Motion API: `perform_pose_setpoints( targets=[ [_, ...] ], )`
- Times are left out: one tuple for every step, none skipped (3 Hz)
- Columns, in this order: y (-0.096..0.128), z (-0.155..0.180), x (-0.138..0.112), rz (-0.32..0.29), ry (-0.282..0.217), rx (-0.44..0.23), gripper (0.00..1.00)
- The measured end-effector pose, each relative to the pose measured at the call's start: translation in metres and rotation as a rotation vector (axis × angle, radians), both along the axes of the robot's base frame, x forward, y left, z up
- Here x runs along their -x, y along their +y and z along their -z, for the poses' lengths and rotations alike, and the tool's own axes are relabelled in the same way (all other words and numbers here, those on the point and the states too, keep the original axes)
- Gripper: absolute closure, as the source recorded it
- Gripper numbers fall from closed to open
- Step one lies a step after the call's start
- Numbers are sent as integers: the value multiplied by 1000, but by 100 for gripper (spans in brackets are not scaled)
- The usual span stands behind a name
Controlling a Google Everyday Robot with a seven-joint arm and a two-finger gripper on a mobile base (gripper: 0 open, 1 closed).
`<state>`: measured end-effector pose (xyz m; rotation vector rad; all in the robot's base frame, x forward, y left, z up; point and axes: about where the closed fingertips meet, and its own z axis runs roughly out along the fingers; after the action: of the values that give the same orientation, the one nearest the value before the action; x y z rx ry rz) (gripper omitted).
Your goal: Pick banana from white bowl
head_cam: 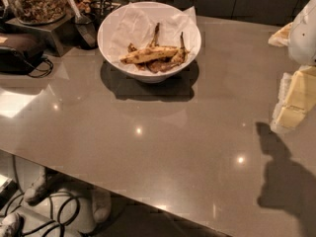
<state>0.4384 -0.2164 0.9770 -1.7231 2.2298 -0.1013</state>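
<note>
The banana [148,55], long and yellow with dense brown speckles, lies across the middle of the white bowl [109,42] at the back of the table. The bowl is lined with crumpled white paper [133,23]. Smaller, darker shrivelled bananas [168,62] lie beside and behind it. My gripper [291,102] hangs at the right edge of the view, well to the right of the bowl and above the table, apart from the bowl and holding nothing that I can see. Its shadow falls on the table below it.
A glass jar of nuts [39,1] stands on a metal stand at the back left, with a scoop [84,26] beside it. A black device with a cable [19,51] sits at the far left. The table's front edge [123,194] runs diagonally; cables lie on the floor below.
</note>
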Motion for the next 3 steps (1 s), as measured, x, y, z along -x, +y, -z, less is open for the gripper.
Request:
perform_pose_setpoints(
  targets=[
    [4,-4,-9,4,-16,9,0],
    [12,-9,-37,-15,-10,30,0],
    [39,-17,-82,-83,-19,64,0]
  ],
)
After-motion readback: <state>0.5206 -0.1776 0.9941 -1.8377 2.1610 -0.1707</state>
